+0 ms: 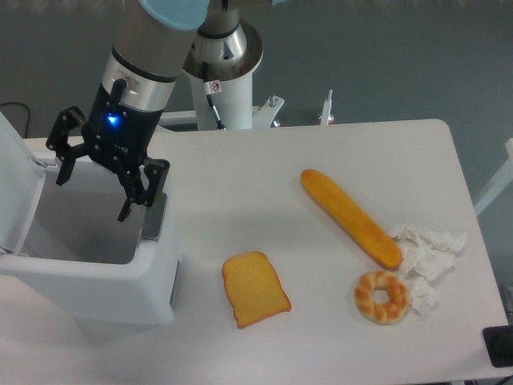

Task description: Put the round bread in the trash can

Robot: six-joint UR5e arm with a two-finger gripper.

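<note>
The white-grey trash can [96, 281] stands at the table's left front with its lid swung up on the left. My gripper [92, 194] hangs open just above the can's mouth, its black fingers [132, 200] spread wide with nothing between them. The round bread is out of view; only the can's grey inside shows below the gripper.
A toast slice [255, 289] lies right of the can. A long orange baguette [350, 216] lies diagonally at mid-right, a twisted ring bread [381, 296] sits below it, and crumpled white paper [425, 249] lies near the right edge. The robot base [224, 72] stands behind.
</note>
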